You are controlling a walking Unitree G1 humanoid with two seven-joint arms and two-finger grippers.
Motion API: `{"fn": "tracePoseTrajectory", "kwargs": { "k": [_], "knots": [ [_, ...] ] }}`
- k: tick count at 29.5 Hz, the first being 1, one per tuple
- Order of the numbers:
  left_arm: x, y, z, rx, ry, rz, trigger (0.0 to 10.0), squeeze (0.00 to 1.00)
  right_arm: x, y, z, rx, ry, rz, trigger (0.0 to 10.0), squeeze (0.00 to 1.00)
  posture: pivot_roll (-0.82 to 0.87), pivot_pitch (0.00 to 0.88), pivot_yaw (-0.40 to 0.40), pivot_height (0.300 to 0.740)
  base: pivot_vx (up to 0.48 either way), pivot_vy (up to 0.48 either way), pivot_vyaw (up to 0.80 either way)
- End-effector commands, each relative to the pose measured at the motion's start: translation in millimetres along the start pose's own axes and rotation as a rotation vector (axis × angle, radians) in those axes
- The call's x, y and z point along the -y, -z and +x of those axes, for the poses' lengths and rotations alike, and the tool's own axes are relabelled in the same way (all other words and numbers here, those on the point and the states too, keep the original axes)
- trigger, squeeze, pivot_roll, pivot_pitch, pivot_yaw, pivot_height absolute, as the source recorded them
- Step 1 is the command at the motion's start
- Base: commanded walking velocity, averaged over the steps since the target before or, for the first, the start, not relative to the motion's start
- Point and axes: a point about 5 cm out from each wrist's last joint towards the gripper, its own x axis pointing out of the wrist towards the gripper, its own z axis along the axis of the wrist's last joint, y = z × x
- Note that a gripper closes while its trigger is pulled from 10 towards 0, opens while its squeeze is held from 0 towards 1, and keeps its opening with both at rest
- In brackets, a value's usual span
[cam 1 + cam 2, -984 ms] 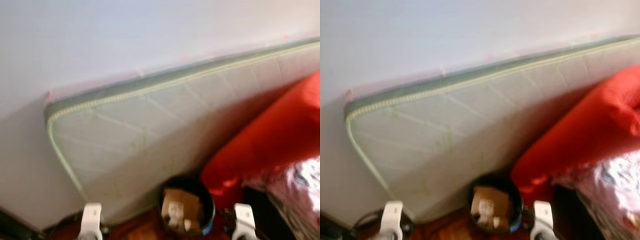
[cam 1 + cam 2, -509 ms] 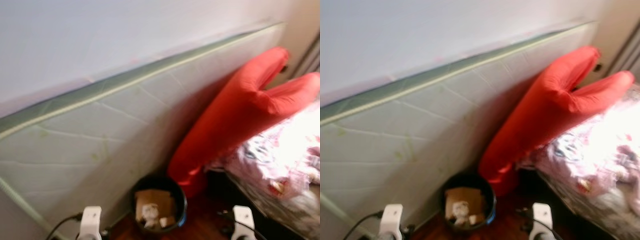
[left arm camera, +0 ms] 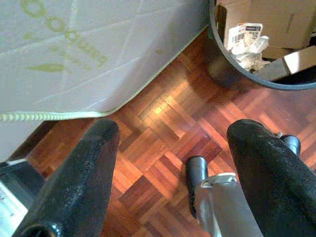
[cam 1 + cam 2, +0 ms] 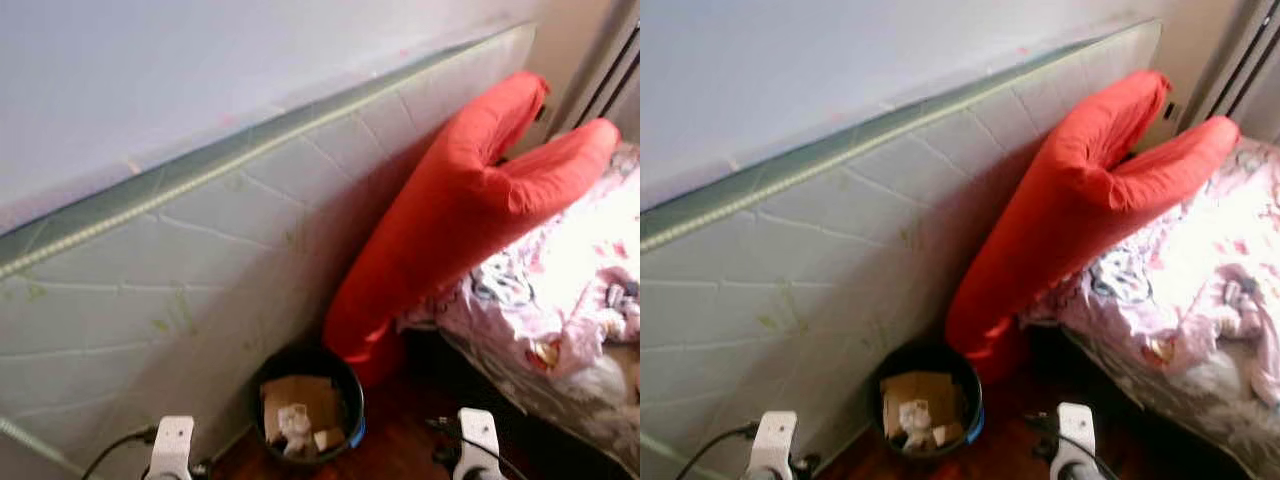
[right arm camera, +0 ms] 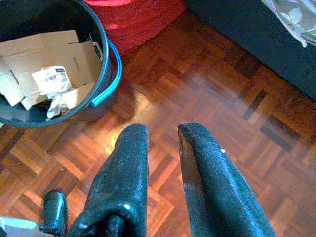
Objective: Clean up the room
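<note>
We log: black bin (image 4: 305, 412) of cardboard, near mattress (image 4: 200, 270), left of bed (image 4: 560, 300); left gripper (image 3: 170, 148) jaws wide, empty; right gripper (image 5: 163, 148) jaws nearly closed, empty.

Mattress (image 4: 230, 250): off-white, diamond-quilted, grey-green edge band. Long cushion (image 4: 450, 220): plain red. Bedding (image 4: 560, 290): pink and white print. Bin (image 5: 101, 74): black, blue rim handle, holding brown cardboard (image 5: 44, 52). Floor (image 5: 207, 98): reddish-brown parquet. My fingers (image 5: 123, 177): black.
</note>
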Motion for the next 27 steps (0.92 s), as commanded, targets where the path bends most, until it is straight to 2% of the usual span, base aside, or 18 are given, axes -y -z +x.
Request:
{"fn": "tracePoseTrajectory", "kwargs": {
  "k": [1, 9, 27],
  "knots": [
    [6.5, -0.7, 0.7, -0.004, 0.017, 0.001, 10.0, 0.00, 6.2, 0.9, -1.0, -0.009, 0.022, 0.018, 10.0, 0.00, 0.04, 0.000, -0.024, 0.740, 0.000, -0.259, 0.00],
    [6.2, -4.4, 1.2, 0.002, 0.020, 0.001, 10.0, 0.00, 5.7, -1.9, -0.3, -0.017, 0.020, 0.012, 10.0, 0.00, 0.04, 0.000, -0.024, 0.740, 0.000, -0.323, -0.73],
    [5.0, -7.4, 1.7, 0.006, 0.017, -0.009, 10.0, 0.00, 3.8, -6.3, 0.4, 0.014, 0.019, 0.039, 10.0, 0.00, 0.05, 0.029, -0.020, 0.740, 0.000, -0.350, 0.00]
  ]
}}
